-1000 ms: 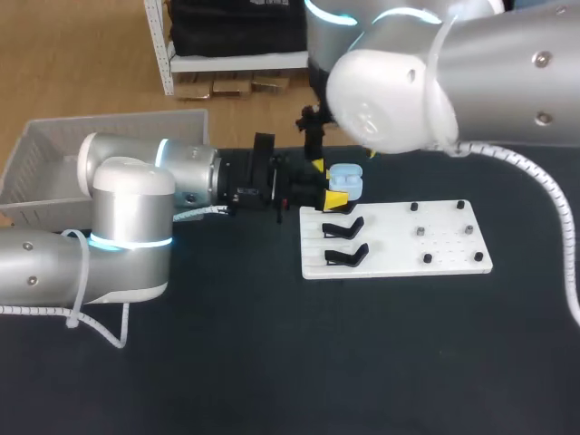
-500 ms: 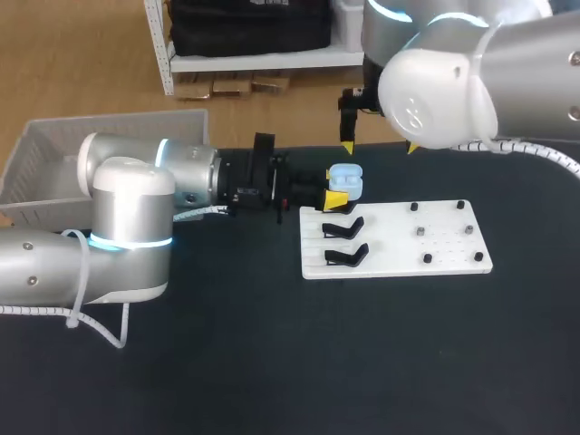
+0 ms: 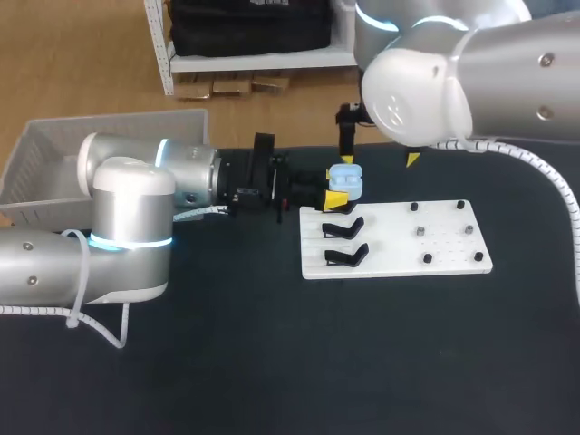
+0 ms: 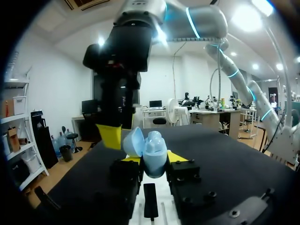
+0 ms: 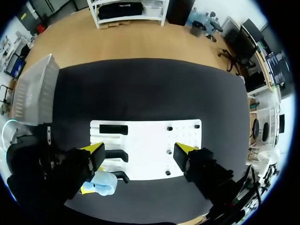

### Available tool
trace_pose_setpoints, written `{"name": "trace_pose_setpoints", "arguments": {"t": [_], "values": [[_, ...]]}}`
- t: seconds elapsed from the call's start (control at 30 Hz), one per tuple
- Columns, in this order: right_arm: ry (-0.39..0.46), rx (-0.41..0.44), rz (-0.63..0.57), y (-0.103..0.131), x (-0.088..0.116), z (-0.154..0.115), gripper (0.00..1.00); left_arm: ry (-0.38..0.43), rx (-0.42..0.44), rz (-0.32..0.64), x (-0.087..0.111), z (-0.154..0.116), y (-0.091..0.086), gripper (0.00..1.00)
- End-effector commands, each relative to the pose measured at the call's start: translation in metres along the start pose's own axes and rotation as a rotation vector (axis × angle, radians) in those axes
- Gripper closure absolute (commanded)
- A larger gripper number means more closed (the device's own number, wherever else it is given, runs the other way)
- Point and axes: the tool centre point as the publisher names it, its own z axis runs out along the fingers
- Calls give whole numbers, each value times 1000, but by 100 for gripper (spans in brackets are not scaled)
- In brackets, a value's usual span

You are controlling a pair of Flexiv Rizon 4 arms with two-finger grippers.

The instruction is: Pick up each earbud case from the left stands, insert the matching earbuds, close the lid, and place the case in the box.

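Observation:
A light-blue earbud case (image 3: 347, 178) is held just above the white board's (image 3: 408, 249) far left corner, with my left gripper (image 3: 339, 187) shut on it. In the left wrist view the case (image 4: 149, 146) sits between the yellow tips of the left gripper (image 4: 153, 159), its lid ajar. My right gripper (image 3: 381, 160) hangs open and wide above the board's far edge, one fingertip (image 4: 109, 136) close beside the case. From the right wrist, the right gripper (image 5: 139, 151) spans the board (image 5: 150, 140), and the case (image 5: 101, 183) lies beside one finger.
Two black stands (image 3: 343, 241) sit empty on the board's left part, and small dark pegs (image 3: 421, 232) dot its right part. A grey plastic basket (image 3: 54, 163) stands at the table's far left. My left arm (image 3: 181, 181) stretches along the far edge.
My right arm has swung to the right off the case, then sunk a little. Its jaws have spread wider. The left arm and the case have stayed put.

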Motion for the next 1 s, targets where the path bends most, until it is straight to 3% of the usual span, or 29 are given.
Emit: {"name": "trace_pose_setpoints", "arguments": {"t": [0.03, 0.5, 0.8, 1.0], "values": [[8, 3, -10, 0, 4, -3, 2, -2, -6, 3, 1, 0, -2, 100], [42, -1, -65, -1, 28, -6, 0, -2, -6, 3, 1, 0, -2, 100], [-184, -50, 81, -32, 23, -34, 0, -2, -6, 3, 1, 0, -2, 100], [-263, -33, 38, -51, 36, -44, 0, 39, -58, -31, -6, -18, 0, 100]]}}
